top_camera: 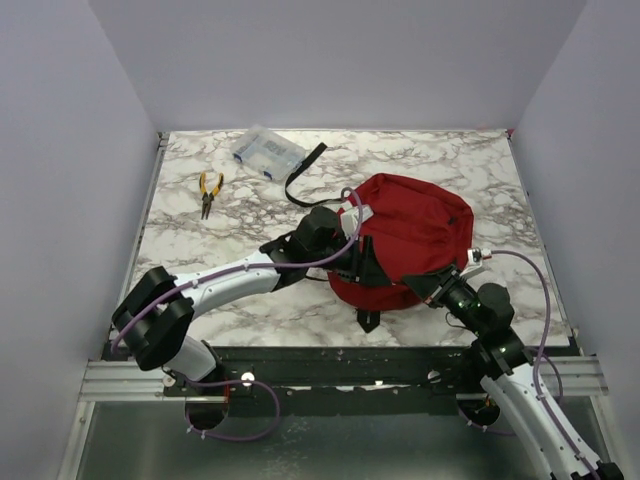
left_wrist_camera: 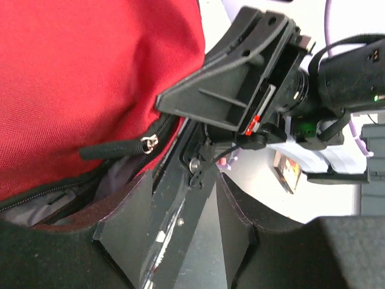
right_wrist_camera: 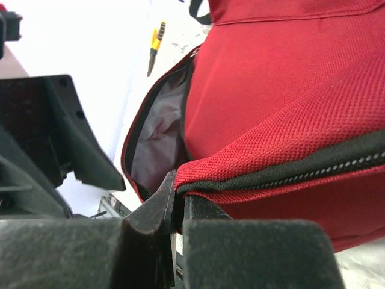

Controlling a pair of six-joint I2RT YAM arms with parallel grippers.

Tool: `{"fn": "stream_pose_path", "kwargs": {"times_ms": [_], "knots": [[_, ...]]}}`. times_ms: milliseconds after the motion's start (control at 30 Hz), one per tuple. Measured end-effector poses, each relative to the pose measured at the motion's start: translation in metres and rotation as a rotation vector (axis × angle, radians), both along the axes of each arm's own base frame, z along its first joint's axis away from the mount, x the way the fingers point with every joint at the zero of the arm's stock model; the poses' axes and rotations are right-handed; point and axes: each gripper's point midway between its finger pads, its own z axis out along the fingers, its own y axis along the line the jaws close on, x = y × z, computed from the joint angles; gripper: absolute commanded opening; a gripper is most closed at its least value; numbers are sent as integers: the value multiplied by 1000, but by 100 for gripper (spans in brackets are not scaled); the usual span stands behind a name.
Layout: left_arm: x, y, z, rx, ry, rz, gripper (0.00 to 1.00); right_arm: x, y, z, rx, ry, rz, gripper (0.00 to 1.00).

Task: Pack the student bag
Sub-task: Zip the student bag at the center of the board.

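At the bag [right_wrist_camera: 289, 90] mouth, right jaws clench the zip hem [right_wrist_camera: 271, 174]; left jaws half apart, grip unclear. Soft fabric could slip free, collapsing the opening.

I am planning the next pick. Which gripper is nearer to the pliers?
Left. The left gripper is at the bag's left side, to the right of the pliers. The right gripper pinches the bag's near edge, farther off.
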Motion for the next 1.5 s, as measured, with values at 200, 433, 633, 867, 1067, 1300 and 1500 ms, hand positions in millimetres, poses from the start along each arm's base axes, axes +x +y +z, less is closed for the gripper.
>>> {"fn": "stream_pose_path", "kwargs": {"times_ms": [200, 433, 633, 867, 1067, 1300, 1500], "knots": [[20, 6, 14, -14, -53, 100, 52, -1, 12, 6, 63, -79, 65, 1], [27, 4, 16, -25, -70, 89, 46, -3, 13, 9, 36, -87, 82, 3], [18, 4, -34, 46, 18, 67, 41, -6, 6, 15, -23, -43, 65, 27], [-4, 7, -56, 79, 40, 30, 32, -11, 0, 17, -81, 154, 34, 57], [-10, 4, -65, 83, 35, 8, 31, -23, -3, -18, -165, 540, 25, 59], [-28, -6, -92, 129, 59, -41, 27, -57, 3, -27, -95, 753, 50, 54], [-35, -10, -96, 133, 51, -66, 27, -56, 11, -31, 29, 787, 21, 42]]}}
